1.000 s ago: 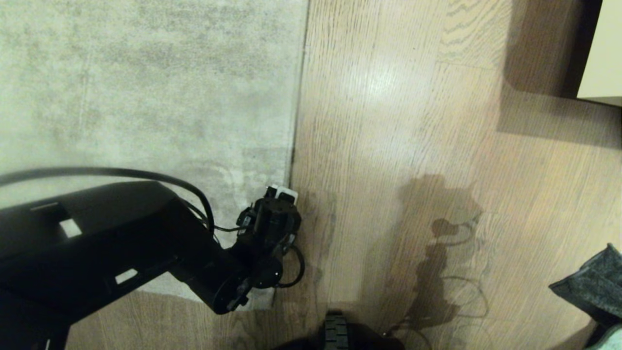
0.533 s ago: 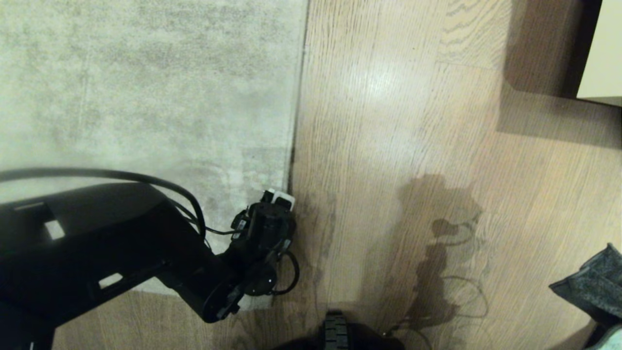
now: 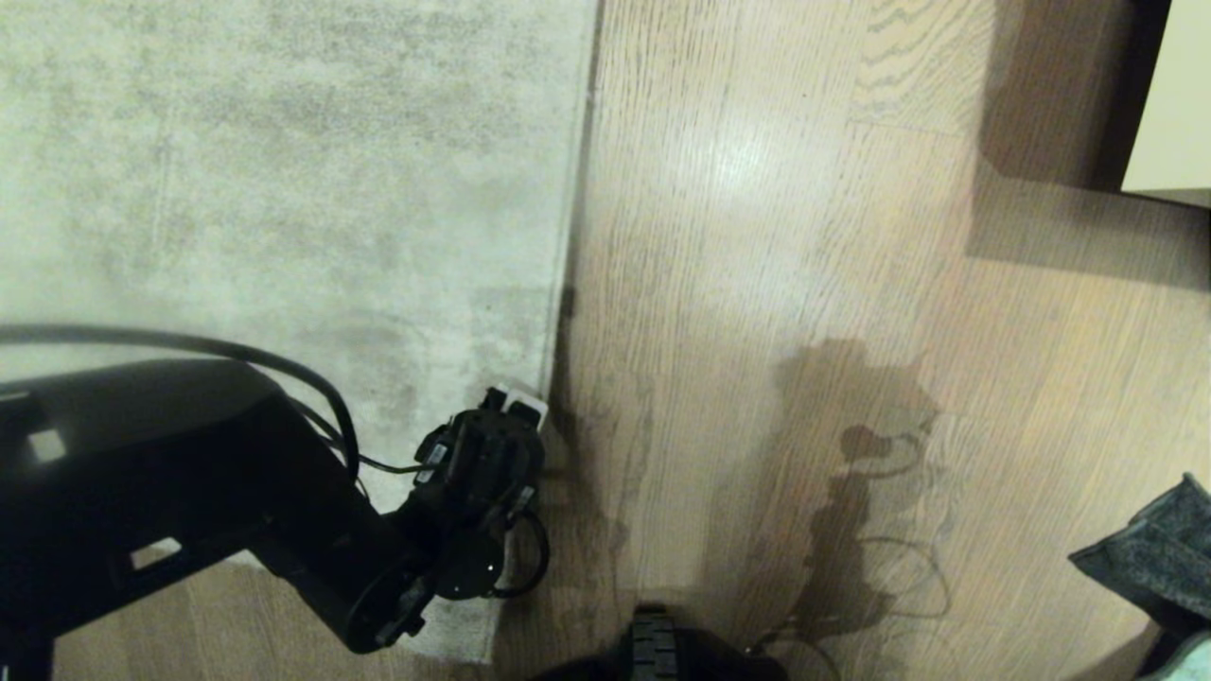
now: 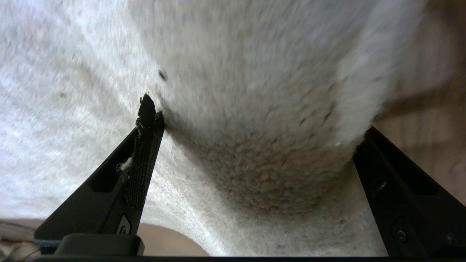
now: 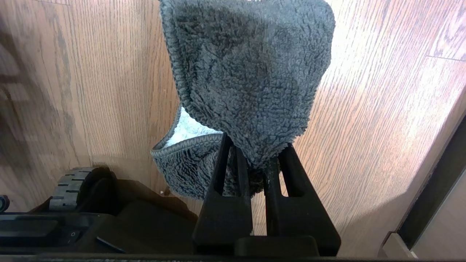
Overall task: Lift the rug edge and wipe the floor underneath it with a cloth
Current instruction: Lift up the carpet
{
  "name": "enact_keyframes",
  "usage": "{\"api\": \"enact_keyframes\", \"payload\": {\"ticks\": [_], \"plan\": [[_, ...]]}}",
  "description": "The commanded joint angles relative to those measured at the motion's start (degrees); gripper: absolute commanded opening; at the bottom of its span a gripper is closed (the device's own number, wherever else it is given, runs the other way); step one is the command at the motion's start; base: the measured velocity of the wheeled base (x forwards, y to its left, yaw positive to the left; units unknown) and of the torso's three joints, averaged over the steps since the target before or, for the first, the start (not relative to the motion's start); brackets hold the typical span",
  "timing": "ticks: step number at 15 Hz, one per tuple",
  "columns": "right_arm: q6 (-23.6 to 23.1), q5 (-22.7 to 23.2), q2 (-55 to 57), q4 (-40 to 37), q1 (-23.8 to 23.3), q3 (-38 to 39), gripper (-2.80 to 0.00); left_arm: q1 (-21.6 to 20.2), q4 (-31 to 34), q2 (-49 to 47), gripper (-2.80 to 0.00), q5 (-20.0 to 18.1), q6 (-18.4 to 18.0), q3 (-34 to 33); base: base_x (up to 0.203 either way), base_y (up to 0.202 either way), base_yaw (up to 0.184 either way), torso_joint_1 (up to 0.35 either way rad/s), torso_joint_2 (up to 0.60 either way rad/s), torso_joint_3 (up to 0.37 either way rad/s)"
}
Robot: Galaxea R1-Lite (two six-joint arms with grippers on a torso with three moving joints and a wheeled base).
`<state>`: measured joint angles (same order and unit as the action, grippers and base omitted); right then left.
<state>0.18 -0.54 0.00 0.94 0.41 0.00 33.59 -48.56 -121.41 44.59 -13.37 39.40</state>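
Observation:
The pale grey rug (image 3: 284, 189) lies on the left over the wooden floor (image 3: 757, 284). Its rug edge (image 3: 566, 284) runs straight down the middle and bends leftward near my left gripper (image 3: 513, 412). That gripper presses down on the rug's near right corner. In the left wrist view the left gripper (image 4: 256, 116) is open, and a hump of rug pile (image 4: 262, 156) bulges between its two black fingers (image 4: 143, 156). My right gripper (image 5: 255, 153) is shut on the dark grey-green cloth (image 5: 247, 72), which hangs above the floor (image 5: 364, 109) and shows at the head view's lower right (image 3: 1149, 558).
A pale furniture panel (image 3: 1173, 95) with a dark shadowed base stands at the far right. My base's wheel (image 3: 655, 645) is at the bottom centre, also seen as a wheel (image 5: 69, 185) in the right wrist view. A black cable (image 3: 236, 352) arcs over the left arm.
The left arm has drawn back toward the lower left. The rug's near corner has shifted left with it, so the edge bends and a little more floor is bared. The right arm is still.

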Motion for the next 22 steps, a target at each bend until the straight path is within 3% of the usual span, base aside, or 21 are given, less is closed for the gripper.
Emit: {"api": "enact_keyframes", "payload": {"ticks": [1, 11, 17, 22], "plan": [[-0.01, -0.02, 0.02, 0.03, 0.02, 0.0, -2.8, -0.86, -0.04, 1.44, 0.0, 0.41, -0.52, -1.44, 0.0, 0.0, 0.0, 0.0, 0.0, 0.0], [-0.01, -0.05, 0.0, 0.03, 0.02, 0.0, -2.8, -2.18, 0.0, 10.9, 0.0, 0.49, -5.86, -2.78, 0.0, 0.0, 0.0, 0.0, 0.0, 0.0], [0.08, -0.08, 0.09, 0.03, 0.02, 0.0, -2.8, -5.25, 0.05, 18.36, 0.0, 0.5, -7.44, -9.03, 0.0, 0.0, 0.0, 0.0, 0.0, 0.0], [-0.01, -0.08, 0.0, 0.03, 0.02, 0.0, -2.8, -9.22, 0.05, 25.34, 0.0, 0.46, -10.53, -18.1, 0.0, 0.0, 0.0, 0.0, 0.0, 0.0]]}}
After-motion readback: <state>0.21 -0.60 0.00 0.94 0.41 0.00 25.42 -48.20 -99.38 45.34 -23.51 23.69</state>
